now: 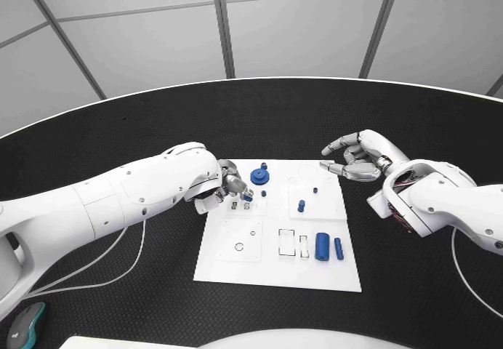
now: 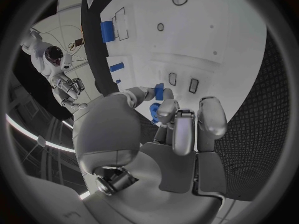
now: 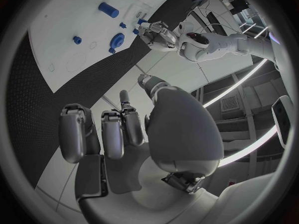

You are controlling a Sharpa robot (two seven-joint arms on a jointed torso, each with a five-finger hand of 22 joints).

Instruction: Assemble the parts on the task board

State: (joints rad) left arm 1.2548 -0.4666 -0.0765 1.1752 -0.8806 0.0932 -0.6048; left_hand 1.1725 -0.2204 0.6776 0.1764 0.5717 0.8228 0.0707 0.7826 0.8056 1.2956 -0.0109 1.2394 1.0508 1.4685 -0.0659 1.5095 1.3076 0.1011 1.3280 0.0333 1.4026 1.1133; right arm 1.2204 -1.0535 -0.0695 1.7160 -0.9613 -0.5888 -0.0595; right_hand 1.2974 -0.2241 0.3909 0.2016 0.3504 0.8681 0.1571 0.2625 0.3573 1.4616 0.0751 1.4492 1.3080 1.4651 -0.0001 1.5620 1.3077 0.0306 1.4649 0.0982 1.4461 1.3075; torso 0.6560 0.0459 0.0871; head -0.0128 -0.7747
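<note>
Blue part (image 1: 247,195) pinched in left hand (image 1: 227,186).

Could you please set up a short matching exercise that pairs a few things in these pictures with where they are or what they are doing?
Things
1. left robot hand
2. right robot hand
3. blue disc-shaped part
4. two long blue parts

Places or states
A. lying side by side on the board's near right part
B. above the far right corner of the white board, holding nothing
C. pinching a small blue piece over the board's left edge
D. sitting on the board near its far edge, close to the left robot hand

Pairs: 1-C, 2-B, 3-D, 4-A
</note>
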